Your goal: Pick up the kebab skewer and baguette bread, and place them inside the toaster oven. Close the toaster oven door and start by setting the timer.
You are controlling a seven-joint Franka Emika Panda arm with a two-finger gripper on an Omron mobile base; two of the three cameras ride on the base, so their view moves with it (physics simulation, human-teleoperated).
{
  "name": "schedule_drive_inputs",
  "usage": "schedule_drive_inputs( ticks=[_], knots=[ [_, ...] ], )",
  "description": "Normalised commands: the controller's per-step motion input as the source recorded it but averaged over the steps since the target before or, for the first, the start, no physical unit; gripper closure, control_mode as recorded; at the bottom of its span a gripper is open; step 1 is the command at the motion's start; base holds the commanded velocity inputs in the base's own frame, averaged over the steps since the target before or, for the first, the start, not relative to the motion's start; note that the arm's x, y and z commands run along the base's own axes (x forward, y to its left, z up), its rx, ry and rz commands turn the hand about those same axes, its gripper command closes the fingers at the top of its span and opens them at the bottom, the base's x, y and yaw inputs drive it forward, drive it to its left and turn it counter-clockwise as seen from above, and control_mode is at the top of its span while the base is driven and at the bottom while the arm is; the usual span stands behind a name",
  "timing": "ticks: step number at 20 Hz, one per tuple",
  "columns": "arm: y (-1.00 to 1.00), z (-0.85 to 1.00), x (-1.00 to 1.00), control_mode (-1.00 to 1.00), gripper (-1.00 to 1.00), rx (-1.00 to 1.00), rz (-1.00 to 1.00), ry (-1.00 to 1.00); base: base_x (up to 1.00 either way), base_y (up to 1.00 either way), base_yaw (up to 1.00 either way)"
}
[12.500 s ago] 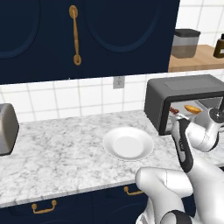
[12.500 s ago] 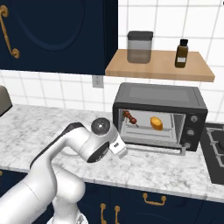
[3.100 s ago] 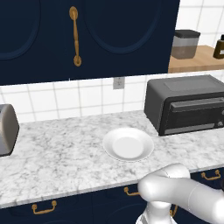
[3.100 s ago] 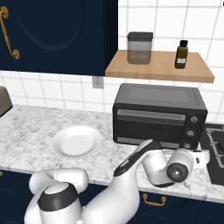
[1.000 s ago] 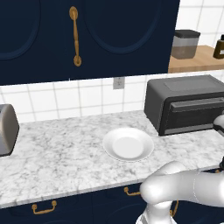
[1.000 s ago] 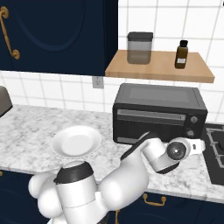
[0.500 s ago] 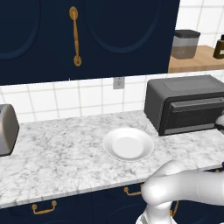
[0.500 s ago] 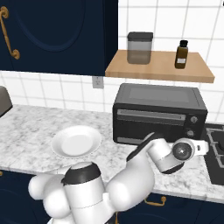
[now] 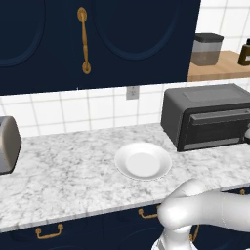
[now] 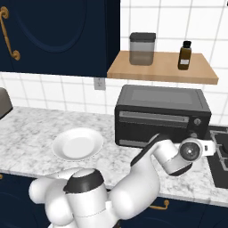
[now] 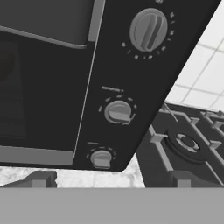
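Toaster oven [image 9: 210, 116] right end cut by left base frame edge. Toaster oven door [image 10: 153, 128] shut, dark glass hides inside. Gripper [image 11: 109, 179] fingertips barely poke above bottom; jaw spacing unreadable. Knob markings [image 11: 117, 91] too small.

The toaster oven door [image 10: 153, 129] is now shut; the end effector [image 10: 208, 148] has moved to its controls.

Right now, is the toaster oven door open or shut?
Shut. The toaster oven door stands upright and flush against the front of the toaster oven, with its bar handle at the top and no gap into the interior.
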Motion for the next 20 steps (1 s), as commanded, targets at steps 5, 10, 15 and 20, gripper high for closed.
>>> schedule_drive_inputs(
  ticks=[5,10,15,20],
  knots=[
    [0.00,0.19,0.00,-1.00,-1.00,0.00,0.00,0.00,0.00,0.00,0.00],
    [0.00,0.03,0.00,-1.00,-1.00,0.00,0.00,0.00,0.00,0.00,0.00],
    [0.00,0.02,0.05,-1.00,-1.00,0.00,0.00,0.00,0.00,0.00,0.00],
    [0.00,0.10,0.05,-1.00,-1.00,0.00,0.00,0.00,0.00,0.00,0.00]
  ],
)
